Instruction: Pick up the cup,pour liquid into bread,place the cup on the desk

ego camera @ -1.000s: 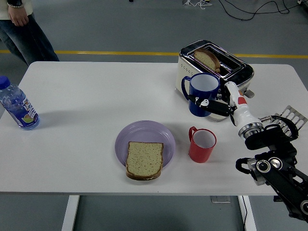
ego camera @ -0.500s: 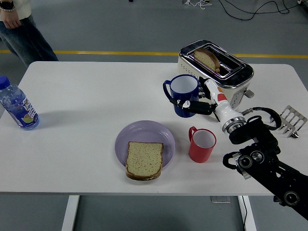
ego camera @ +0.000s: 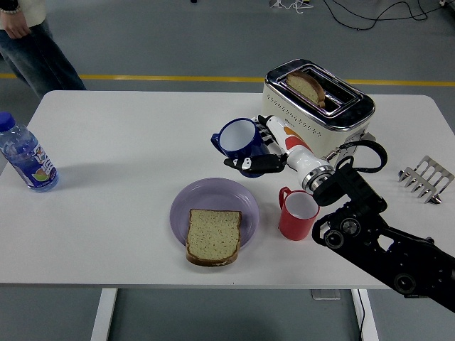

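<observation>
My right hand [ego camera: 257, 158] is shut on a blue cup [ego camera: 239, 138] with a white inside. It holds the cup in the air, tilted to the left, just above and right of the far rim of the purple plate [ego camera: 183, 204]. A slice of bread [ego camera: 213, 236] lies flat on that plate near the table's front. A red cup [ego camera: 298, 213] stands upright on the table right of the plate, under my right forearm.
A silver toaster [ego camera: 320, 101] with a slice of bread in its slot stands behind my hand. A water bottle [ego camera: 25, 156] stands at the left edge. A metal toast rack [ego camera: 425, 177] lies at the right. A person [ego camera: 28, 42] stands at the far left corner.
My right hand has carried the blue cup left from in front of the toaster towards the plate and has tilted it. The red cup and the bread have not moved.
</observation>
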Controlling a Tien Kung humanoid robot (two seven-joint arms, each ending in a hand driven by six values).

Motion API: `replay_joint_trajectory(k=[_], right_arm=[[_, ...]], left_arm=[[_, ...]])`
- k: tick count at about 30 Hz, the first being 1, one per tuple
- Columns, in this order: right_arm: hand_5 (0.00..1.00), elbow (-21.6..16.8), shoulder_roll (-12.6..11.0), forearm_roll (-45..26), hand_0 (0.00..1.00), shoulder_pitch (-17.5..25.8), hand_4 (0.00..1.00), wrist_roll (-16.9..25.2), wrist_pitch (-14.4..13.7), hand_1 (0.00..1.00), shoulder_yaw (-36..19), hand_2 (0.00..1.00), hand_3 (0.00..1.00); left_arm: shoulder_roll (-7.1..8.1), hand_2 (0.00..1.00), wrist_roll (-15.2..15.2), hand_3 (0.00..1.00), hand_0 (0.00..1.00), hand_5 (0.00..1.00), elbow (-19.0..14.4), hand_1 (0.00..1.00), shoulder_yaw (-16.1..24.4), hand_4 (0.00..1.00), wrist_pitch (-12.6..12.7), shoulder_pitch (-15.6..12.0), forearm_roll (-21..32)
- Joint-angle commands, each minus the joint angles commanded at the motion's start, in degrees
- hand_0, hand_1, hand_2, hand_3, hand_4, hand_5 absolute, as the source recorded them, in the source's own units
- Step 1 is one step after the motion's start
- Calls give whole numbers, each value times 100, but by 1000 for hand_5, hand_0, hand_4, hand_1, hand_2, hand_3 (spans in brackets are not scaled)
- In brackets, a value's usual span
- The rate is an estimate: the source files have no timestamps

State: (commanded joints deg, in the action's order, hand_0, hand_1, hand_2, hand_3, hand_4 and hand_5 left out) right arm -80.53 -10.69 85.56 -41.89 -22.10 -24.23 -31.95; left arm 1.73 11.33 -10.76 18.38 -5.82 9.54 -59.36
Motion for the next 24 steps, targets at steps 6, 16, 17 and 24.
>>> replay_joint_trajectory(k=[6, 16, 17, 24], right_arm=[[57, 168, -3, 581, 275, -231, 716, -2, 123, 292, 352, 494, 550], [59, 302, -206, 1574, 289, -580, 710, 149, 384, 310, 815, 495, 552], [59, 306, -231, 1644, 289, -627, 710, 171, 407, 310, 877, 495, 552], [58, 399, -309, 2316, 295, -856, 708, 338, 473, 312, 1196, 495, 552]], left_arm=[[4, 736, 2, 629, 666, 998, 0, 735, 0, 395, -7, -1, 7], [0, 736, -6, 629, 666, 998, 1, 734, 1, 395, -4, -6, -7], [0, 736, -7, 629, 666, 998, 1, 734, 0, 395, -3, -7, -5], [-6, 736, -13, 630, 666, 998, 2, 733, -8, 396, 2, -15, 7]])
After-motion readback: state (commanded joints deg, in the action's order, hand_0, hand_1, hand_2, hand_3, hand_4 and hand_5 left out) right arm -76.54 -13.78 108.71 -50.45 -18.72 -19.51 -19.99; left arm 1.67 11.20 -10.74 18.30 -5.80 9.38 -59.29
